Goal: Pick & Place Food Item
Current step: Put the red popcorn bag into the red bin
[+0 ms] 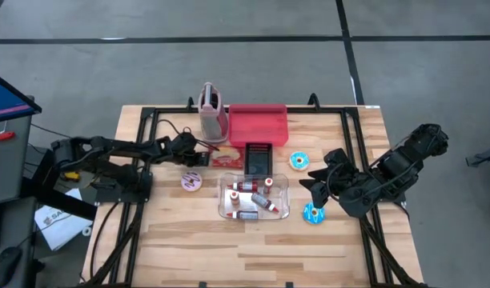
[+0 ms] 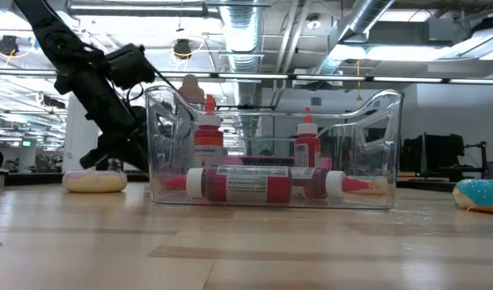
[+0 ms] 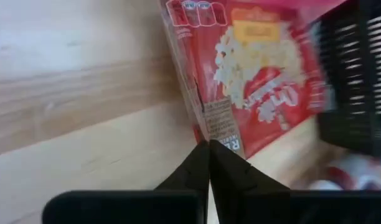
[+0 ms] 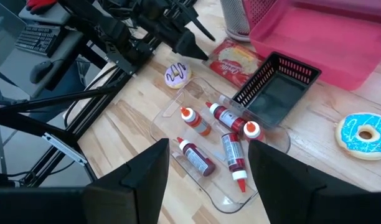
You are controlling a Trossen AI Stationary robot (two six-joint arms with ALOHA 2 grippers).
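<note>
A red popcorn packet (image 1: pixel 226 157) lies flat on the table between my left gripper and a black basket (image 1: pixel 259 158). It also shows in the left wrist view (image 3: pixel 253 68) and the right wrist view (image 4: pixel 237 62). My left gripper (image 1: pixel 205 157) is shut at the packet's left edge; it also shows in the right wrist view (image 4: pixel 203 53). My right gripper (image 4: pixel 206 186) is open and empty, held above the table to the right of a clear tray (image 1: pixel 282 192) of red sauce bottles (image 4: pixel 231 149). My left gripper has its two shut fingertips (image 3: pixel 209 152) on the packet's edge (image 3: pixel 210 127), near a corner on its left side. The fingers come steeply down from the table's left. Whether the edge is pinched between them or only touched, I cannot tell.
A pink bin (image 1: pixel 259 124) and a pink pitcher (image 1: pixel 213 112) stand at the far edge. A white-and-purple donut (image 1: pixel 192 181) lies near the tray's left; two blue donuts (image 1: pixel 299 161) (image 1: pixel 313 213) lie to its right. Bare wood lies toward the near edge.
</note>
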